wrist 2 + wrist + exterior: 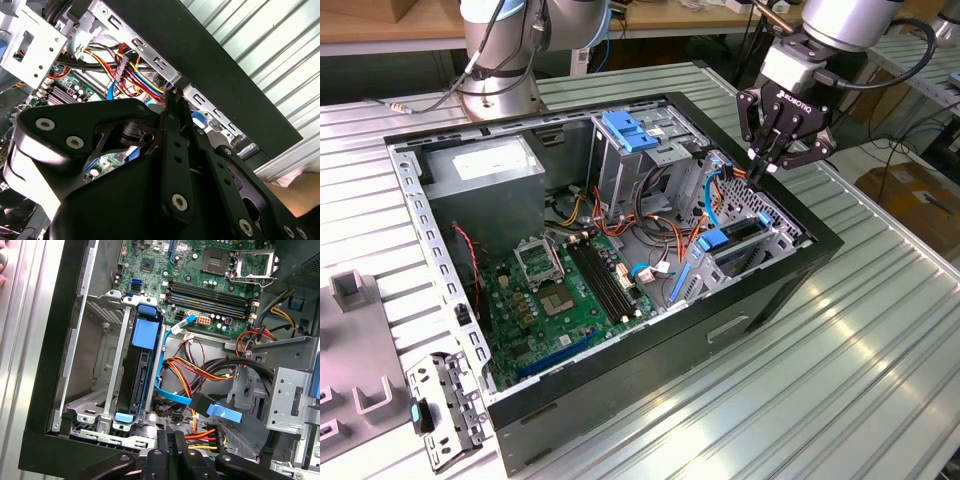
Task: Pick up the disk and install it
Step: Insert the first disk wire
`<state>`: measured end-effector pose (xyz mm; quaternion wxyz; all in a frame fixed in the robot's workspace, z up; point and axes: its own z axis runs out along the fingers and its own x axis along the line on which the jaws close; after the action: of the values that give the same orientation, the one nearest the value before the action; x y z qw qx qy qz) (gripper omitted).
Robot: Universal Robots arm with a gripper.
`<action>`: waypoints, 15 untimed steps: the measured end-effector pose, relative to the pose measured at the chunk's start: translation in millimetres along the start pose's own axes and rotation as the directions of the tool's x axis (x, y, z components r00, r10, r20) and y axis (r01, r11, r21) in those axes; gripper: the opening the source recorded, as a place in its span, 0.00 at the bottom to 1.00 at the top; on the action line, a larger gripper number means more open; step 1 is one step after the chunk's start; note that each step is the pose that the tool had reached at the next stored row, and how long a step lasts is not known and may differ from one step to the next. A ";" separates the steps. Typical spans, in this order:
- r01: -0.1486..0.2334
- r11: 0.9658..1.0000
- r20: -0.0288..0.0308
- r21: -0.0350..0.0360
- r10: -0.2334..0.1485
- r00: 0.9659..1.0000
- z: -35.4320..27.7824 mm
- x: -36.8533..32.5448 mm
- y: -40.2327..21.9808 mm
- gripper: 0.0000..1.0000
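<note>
The disk [738,243] stands on edge in the metal drive bay at the case's front corner on the exterior view's right, with blue bracket rails at its ends. In the first wrist view the disk [140,374] appears as a dark slab between two blue rails inside the bay. My gripper [760,166] hangs above the case's far right wall, a short way behind the bay and apart from the disk. Its black fingers are nearly shut, with something thin between them, as the first wrist view [173,434] and the second wrist view [173,98] show.
The open black computer case [620,375] lies on a ribbed metal table. Inside are a green motherboard [565,290], a grey box with a white sticker [485,165], an upright cage with a blue latch [628,130], and loose coloured cables [200,372]. Metal parts [445,405] lie beside the case.
</note>
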<state>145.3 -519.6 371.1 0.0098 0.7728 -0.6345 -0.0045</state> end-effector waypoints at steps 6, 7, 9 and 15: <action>-0.001 1.000 0.000 0.000 0.001 1.000 0.0 0.0 0.0 0.16; -0.004 1.000 0.000 0.000 0.004 1.000 0.0 0.0 0.0 0.16; -0.025 1.000 0.000 0.000 0.025 1.000 0.0 0.0 0.0 0.16; -0.049 0.999 0.001 0.000 0.049 0.999 0.2 -0.1 2.1 0.16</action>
<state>143.3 -519.8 370.9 0.0097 0.7570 -0.6534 -0.0048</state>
